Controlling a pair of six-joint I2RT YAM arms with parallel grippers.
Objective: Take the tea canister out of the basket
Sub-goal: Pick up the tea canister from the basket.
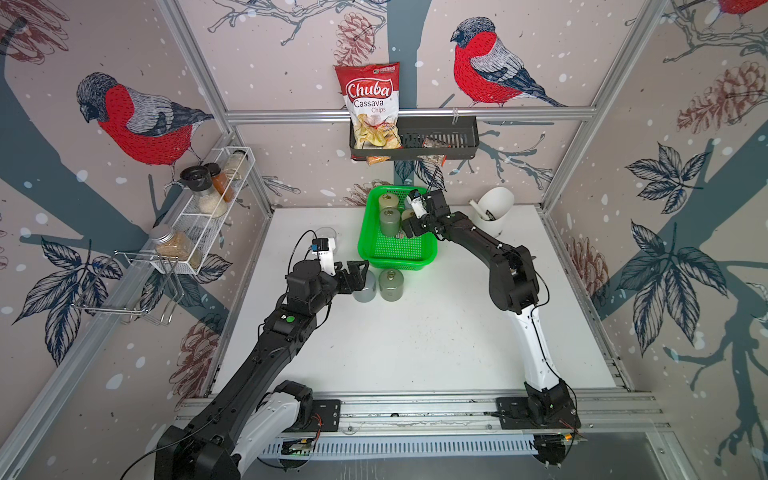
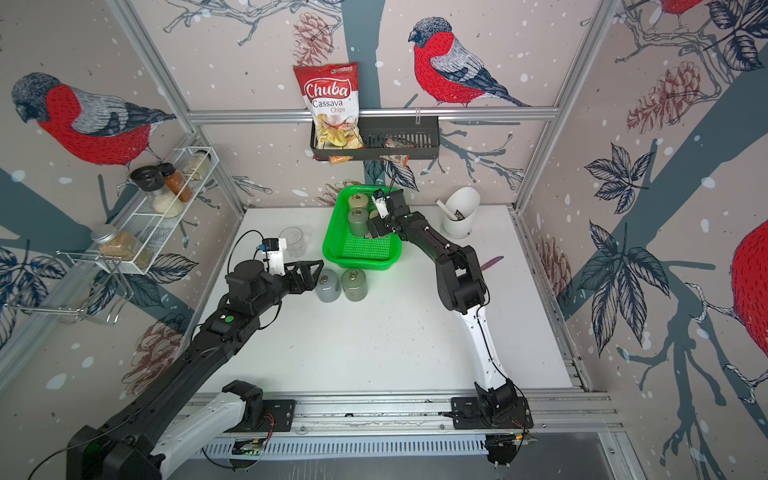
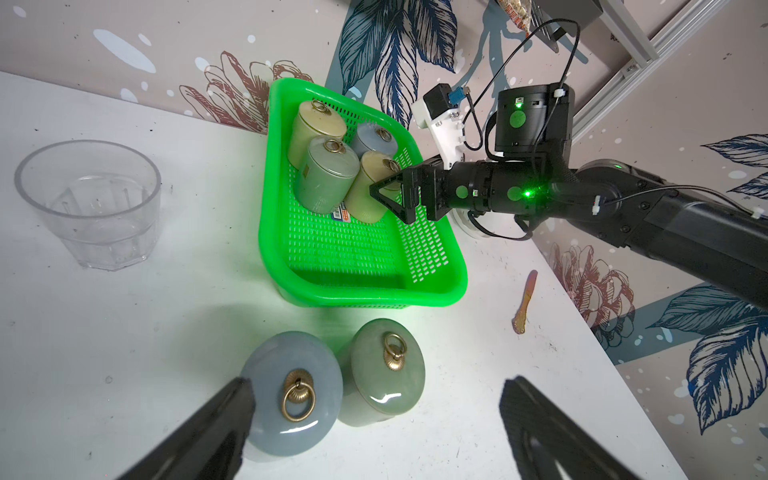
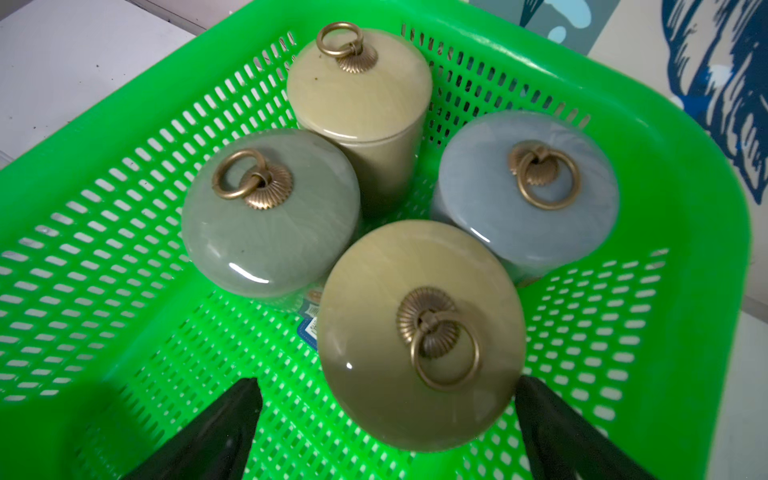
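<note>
Atop the white table (image 1: 415, 340) within bird-papered walls (image 1: 540, 62) stands the basket (image 1: 397, 262), left claw (image 3: 378, 386) and right claw (image 4: 386, 384) both gaping.

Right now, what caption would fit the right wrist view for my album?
Open right gripper poised at the nearest tan canister, one of four standing in the green basket.

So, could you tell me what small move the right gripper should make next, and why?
Probably lower the right gripper straight down over the nearest tan canister. Its jaws stand wide open either side of it, not yet down on the body, and the green canister and blue canister crowd it in the basket.
</note>
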